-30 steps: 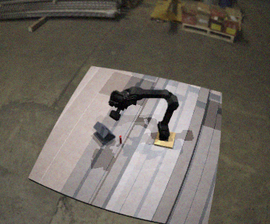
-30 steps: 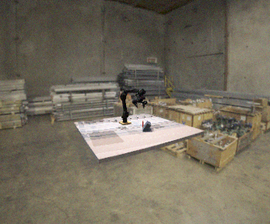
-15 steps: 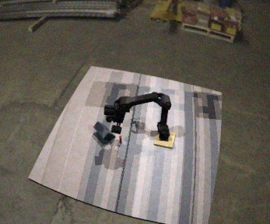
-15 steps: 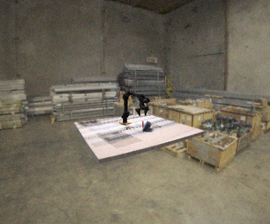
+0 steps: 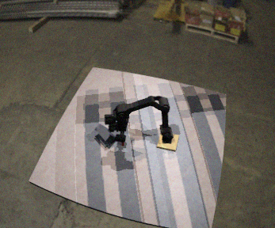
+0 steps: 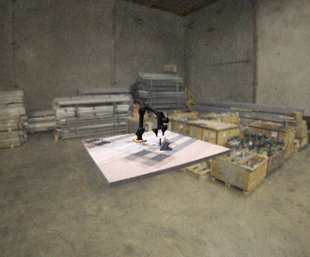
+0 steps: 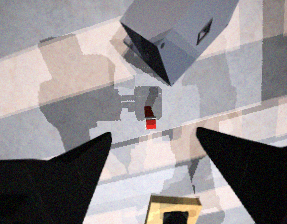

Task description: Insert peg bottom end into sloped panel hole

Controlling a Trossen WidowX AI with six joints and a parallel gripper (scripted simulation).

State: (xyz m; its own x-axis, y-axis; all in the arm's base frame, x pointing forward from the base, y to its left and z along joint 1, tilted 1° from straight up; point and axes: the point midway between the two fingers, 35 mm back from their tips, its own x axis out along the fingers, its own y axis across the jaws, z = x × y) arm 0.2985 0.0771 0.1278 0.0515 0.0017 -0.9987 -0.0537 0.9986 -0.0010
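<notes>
The red peg (image 5: 123, 144) (image 6: 160, 141) (image 7: 151, 123) stands upright on the table; its top looks square in the wrist view. The grey sloped panel (image 5: 103, 132) (image 6: 165, 145) (image 7: 182, 25) stands close beside it, at the top of the wrist view. Its face has a dark, four-sided hole (image 7: 204, 31). My gripper (image 5: 121, 139) (image 6: 160, 134) (image 7: 154, 132) is open and empty, pointing down above the peg. In the wrist view the peg's top shows in the gap between the fingertips, slightly beyond the line joining them. The hole's inside is hidden.
The arm's yellow base plate (image 5: 168, 146) (image 7: 153, 207) lies on the striped table (image 5: 64, 174) (image 6: 113, 171). The panel's near corner is close to the peg. Pallets and crates (image 6: 239, 171) stand on the floor beyond the table.
</notes>
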